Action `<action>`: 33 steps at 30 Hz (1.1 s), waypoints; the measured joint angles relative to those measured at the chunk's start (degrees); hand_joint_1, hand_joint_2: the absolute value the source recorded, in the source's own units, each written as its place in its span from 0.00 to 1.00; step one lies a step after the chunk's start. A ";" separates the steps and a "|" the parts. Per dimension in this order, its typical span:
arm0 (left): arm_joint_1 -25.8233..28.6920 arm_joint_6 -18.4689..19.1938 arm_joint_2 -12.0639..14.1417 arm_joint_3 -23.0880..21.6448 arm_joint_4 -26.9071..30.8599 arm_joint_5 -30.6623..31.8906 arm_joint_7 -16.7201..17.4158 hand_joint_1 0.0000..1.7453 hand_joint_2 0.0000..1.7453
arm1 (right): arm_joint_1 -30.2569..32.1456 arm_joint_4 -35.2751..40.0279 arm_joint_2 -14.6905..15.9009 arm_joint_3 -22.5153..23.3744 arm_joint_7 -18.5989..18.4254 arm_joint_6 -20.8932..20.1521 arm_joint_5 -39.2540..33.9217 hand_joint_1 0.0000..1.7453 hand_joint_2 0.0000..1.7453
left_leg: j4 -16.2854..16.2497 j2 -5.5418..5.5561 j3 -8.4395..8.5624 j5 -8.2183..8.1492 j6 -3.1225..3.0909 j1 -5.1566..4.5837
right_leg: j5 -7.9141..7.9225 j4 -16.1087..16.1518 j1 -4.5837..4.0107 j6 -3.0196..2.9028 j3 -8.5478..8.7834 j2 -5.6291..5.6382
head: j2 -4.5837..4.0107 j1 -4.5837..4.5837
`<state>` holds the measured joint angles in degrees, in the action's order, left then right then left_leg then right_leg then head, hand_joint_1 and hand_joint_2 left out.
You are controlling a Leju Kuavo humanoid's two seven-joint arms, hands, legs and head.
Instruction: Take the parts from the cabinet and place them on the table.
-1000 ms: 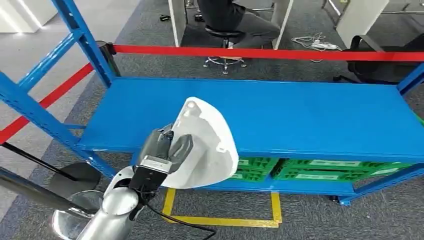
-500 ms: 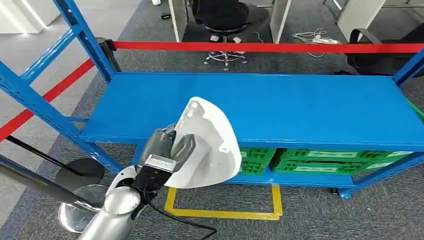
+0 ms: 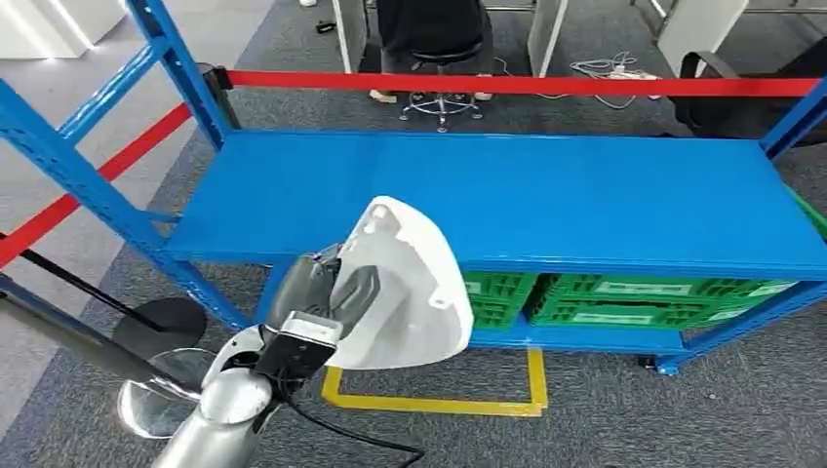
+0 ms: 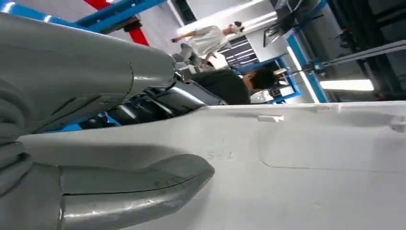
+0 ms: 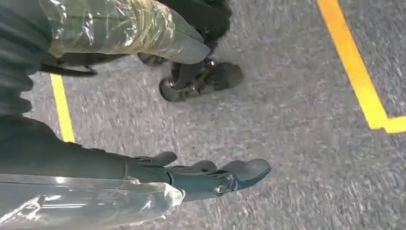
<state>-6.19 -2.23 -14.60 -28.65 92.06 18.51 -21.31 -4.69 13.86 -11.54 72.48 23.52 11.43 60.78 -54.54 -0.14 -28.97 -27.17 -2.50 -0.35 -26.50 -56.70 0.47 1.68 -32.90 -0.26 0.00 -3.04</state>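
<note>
I see my left hand (image 3: 332,291) gripping the white part (image 3: 410,288), thumb across its inner face, holding it up in front of the blue table (image 3: 546,200), near its front edge and above the floor. Green crates (image 3: 624,300) sit on the shelf beneath. My right hand (image 5: 210,177) hangs over grey carpet, fingers stretched out, holding nothing

The left robot hand (image 3: 327,291) held the part (image 3: 410,288) in front of the desk's (image 3: 546,200) near edge. The desk top stretched ahead and to the right of that robot hand, with crates (image 3: 624,300) on the shelf beneath it. A barrier tape (image 3: 507,85) ran behind the desk, a person (image 3: 434,29) seated beyond it.
</note>
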 joint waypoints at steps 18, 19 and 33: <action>1.09 -0.28 0.50 -1.51 0.68 0.15 -0.07 1.00 1.00 | -0.13 0.00 -0.07 0.07 0.26 0.02 -0.20 0.00 1.00 | -9.77 0.09 -8.61 -4.41 3.01 0.11 | -1.85 1.07 0.74 -1.33 3.34 0.25 | 0.00 0.29; 1.15 -0.35 0.57 -1.53 0.68 0.18 -0.13 1.00 1.00 | -0.13 0.00 -0.07 0.07 0.26 0.00 -0.20 0.00 1.00 | -14.25 0.09 -9.61 -7.01 3.16 0.19 | -1.42 0.89 0.61 -1.51 2.75 0.13 | 0.00 0.38; 1.82 -0.68 0.59 -2.03 1.27 0.20 -0.70 1.00 1.00 | -0.11 0.00 -0.20 0.24 1.38 -0.09 -1.12 0.00 1.00 | 1.10 -0.31 0.26 0.76 -0.64 -0.40 | -4.26 -4.63 -0.18 0.66 -4.38 0.15 | 0.00 0.79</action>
<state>-4.37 -2.91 -14.01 -30.69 93.33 18.71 -22.01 -4.80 13.86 -11.74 72.72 24.89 11.34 59.67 -53.44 -0.46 -28.71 -26.41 -3.14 -0.75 -30.76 -61.33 0.29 2.35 -37.28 -0.11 0.00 -2.25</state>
